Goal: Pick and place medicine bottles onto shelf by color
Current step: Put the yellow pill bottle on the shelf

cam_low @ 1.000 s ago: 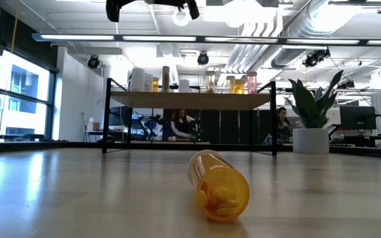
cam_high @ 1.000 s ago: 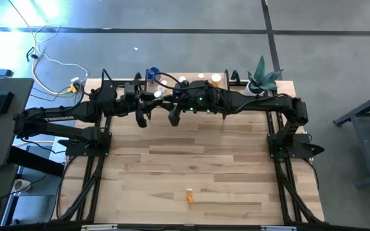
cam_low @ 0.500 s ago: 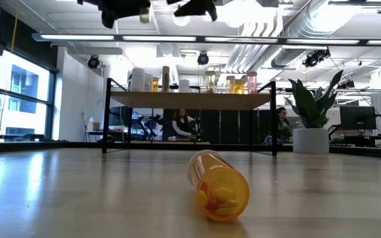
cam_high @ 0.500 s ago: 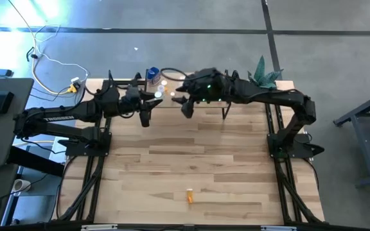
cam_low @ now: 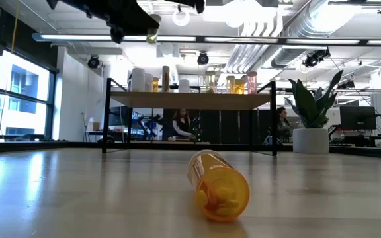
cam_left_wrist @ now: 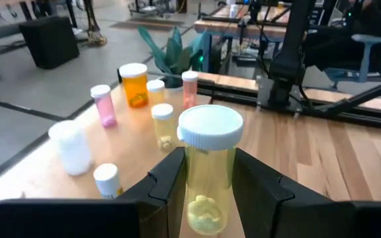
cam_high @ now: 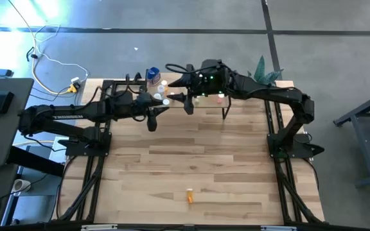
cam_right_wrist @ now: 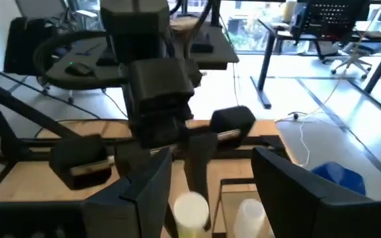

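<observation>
- Seven medicine bottles stand on the shelf (cam_left_wrist: 51,165) ahead of the left gripper (cam_left_wrist: 210,182): two pink (cam_left_wrist: 103,106), one orange (cam_left_wrist: 134,84), the rest pale.
- The left gripper's fingers clamp an eighth, a yellow white-capped bottle (cam_left_wrist: 208,168), above the shelf.
- One orange bottle (cam_high: 189,195) lies on the table (cam_high: 223,167), well apart from the shelf.
- The right gripper (cam_right_wrist: 207,192) hangs with fingers spread, empty, near the left gripper.
- A plant (cam_high: 264,74) stands beside the shelf.

Grey floor (cam_high: 339,38), office desks (cam_right_wrist: 323,20) beyond

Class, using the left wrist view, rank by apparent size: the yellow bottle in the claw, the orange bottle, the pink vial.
1. Yellow bottle, largest, though it is nearest the camera.
2. Orange bottle.
3. Pink vial, slimmest; close to the orange bottle in height.
</observation>
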`<action>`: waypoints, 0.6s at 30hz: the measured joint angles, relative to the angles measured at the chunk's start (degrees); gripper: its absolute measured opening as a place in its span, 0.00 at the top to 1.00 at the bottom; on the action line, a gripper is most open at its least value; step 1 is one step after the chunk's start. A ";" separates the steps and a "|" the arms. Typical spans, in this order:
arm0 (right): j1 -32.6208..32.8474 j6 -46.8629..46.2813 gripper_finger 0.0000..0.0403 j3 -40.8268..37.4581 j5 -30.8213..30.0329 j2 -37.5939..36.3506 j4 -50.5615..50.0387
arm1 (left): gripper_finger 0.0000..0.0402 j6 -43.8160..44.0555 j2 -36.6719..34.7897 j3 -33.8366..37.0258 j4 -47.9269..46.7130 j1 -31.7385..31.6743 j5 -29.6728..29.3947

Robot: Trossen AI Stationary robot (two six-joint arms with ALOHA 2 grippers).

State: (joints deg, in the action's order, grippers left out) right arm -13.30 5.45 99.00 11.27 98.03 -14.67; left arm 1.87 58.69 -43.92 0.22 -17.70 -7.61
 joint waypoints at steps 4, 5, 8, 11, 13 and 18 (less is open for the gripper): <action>-0.20 0.15 0.50 0.02 2.97 1.33 -0.62 | 0.75 0.43 2.22 0.00 1.88 0.01 0.06; -0.21 0.16 0.50 0.02 3.44 1.57 -1.30 | 0.75 0.45 2.79 0.00 3.10 0.01 0.06; -0.22 0.88 0.50 0.02 3.75 1.97 -3.31 | 0.75 0.43 3.83 0.00 5.55 -0.01 0.03; -0.22 1.04 0.50 0.02 3.75 2.10 -4.83 | 0.75 0.23 4.66 0.00 7.90 -0.01 0.04; -0.23 1.05 0.50 0.02 3.74 2.30 -4.86 | 0.75 -0.21 5.01 -0.02 8.66 -0.01 0.04; -0.92 1.03 0.50 0.02 3.75 2.52 -6.43 | 0.75 -0.59 5.61 -0.02 12.17 -0.01 0.04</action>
State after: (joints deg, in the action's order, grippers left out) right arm -14.22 6.48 99.02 15.03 100.55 -21.10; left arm 1.28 64.29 -43.94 12.39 -17.72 -7.57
